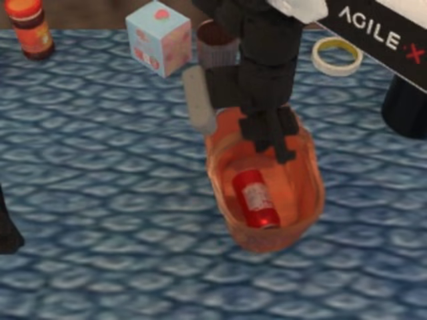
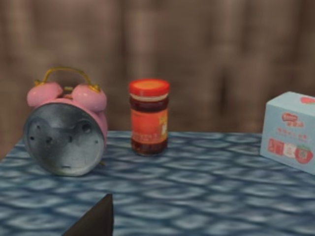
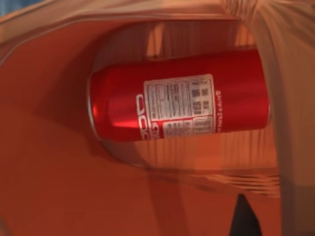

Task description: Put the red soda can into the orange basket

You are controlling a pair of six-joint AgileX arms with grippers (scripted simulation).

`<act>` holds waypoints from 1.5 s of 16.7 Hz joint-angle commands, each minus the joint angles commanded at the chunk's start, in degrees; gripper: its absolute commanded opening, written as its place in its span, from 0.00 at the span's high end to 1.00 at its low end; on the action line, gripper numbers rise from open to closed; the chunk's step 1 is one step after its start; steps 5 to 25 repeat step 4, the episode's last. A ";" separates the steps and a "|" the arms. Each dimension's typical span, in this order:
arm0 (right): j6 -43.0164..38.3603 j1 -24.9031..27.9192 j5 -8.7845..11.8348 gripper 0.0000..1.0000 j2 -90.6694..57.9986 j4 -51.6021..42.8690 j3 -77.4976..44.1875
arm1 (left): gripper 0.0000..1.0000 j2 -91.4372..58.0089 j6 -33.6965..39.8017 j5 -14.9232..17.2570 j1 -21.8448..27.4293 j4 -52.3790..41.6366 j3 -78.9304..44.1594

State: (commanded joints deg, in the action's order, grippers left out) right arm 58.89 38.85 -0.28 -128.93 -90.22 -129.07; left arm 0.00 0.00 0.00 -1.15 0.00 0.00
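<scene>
Small red cylindrical soda can (image 1: 255,199) lying on its side inside the large oval orange woven basket (image 1: 313,200)

Top view: the right gripper (image 1: 275,141) hangs over the basket's far end, apart from the can, its fingers' spread impossible to tell; the left arm (image 1: 7,230) sits well left of the basket. Left wrist view: a pink alarm clock (image 2: 66,132) and an orange-lidded jar (image 2: 149,116). Right wrist view: the can's white label faces the camera, basket floor beneath

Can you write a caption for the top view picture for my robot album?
Red soda can lying inside the orange basket, right gripper above it.
</scene>
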 joint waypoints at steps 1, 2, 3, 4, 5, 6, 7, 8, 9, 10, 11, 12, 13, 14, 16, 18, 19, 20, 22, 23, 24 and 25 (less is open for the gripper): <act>0.34 -0.26 0.00 1.00 0.10 -2.06 -1.94 | 0.00 0.00 0.00 0.00 0.00 0.00 0.00; 0.63 -0.48 0.00 1.00 0.21 -3.55 -3.41 | 0.00 0.00 0.00 0.00 0.00 0.00 0.00; 0.82 -0.64 0.00 1.00 0.34 -4.42 -4.26 | 0.00 0.00 0.00 0.00 0.00 0.00 0.00; 0.87 -0.70 0.00 1.00 0.41 -4.68 -4.51 | 0.00 0.00 0.00 0.00 0.00 0.00 0.00; 0.87 -0.70 0.00 1.00 0.41 -4.68 -4.51 | 0.00 0.00 0.00 0.00 0.00 0.00 0.00; 0.87 -0.70 0.00 1.00 0.41 -4.68 -4.51 | 0.00 0.00 0.00 0.00 0.00 0.00 0.00; 0.87 -0.70 0.00 1.00 0.41 -4.68 -4.51 | 0.00 0.00 0.00 0.00 0.00 0.00 0.00; 0.87 -0.70 0.00 1.00 0.41 -4.68 -4.51 | 0.00 0.00 0.00 0.00 0.00 0.00 0.00; 0.87 -0.70 0.00 1.00 0.41 -4.68 -4.51 | 0.00 0.00 0.00 0.00 0.00 0.00 0.00; 0.87 -0.70 0.00 1.00 0.41 -4.68 -4.51 | 0.00 0.00 0.00 0.00 0.00 0.00 0.00; 0.87 -0.70 0.00 1.00 0.41 -4.68 -4.51 | 0.00 0.00 0.00 0.00 0.00 0.00 0.00; 0.87 -0.70 0.00 1.00 0.41 -4.68 -4.51 | 0.00 0.00 0.00 0.00 0.00 0.00 0.00; 0.87 -0.70 0.00 1.00 0.41 -4.68 -4.51 | 0.00 0.00 0.00 0.00 0.00 0.00 0.00; 0.87 -0.70 0.00 1.00 0.41 -4.68 -4.51 | 0.00 0.00 0.00 0.00 0.00 0.00 0.00; 0.87 -0.70 0.00 1.00 0.41 -4.68 -4.51 | 0.00 0.00 0.00 0.00 0.00 0.00 0.00; 0.87 -0.70 0.00 1.00 0.41 -4.68 -4.51 | 0.00 0.00 0.00 0.00 0.00 0.00 0.00; 0.87 -0.70 0.00 1.00 0.41 -4.68 -4.51 | 0.00 0.00 0.00 0.00 0.00 0.00 0.00; 0.87 -0.70 0.00 1.00 0.41 -4.68 -4.51 | 0.00 0.00 0.00 0.00 0.00 0.00 0.00; 0.87 -0.70 0.00 1.00 0.41 -4.68 -4.51 | 0.00 0.00 0.00 0.00 0.00 0.00 0.00; 0.87 -0.70 0.00 1.00 0.41 -4.68 -4.51 | 0.00 0.00 0.00 0.00 0.00 0.00 0.00; 0.87 -0.70 0.00 1.00 0.41 -4.68 -4.51 | 0.00 0.00 0.00 0.00 0.00 0.00 0.00; 0.87 -0.70 0.00 1.00 0.41 -4.68 -4.51 | 0.00 0.00 0.00 0.00 0.00 0.00 0.00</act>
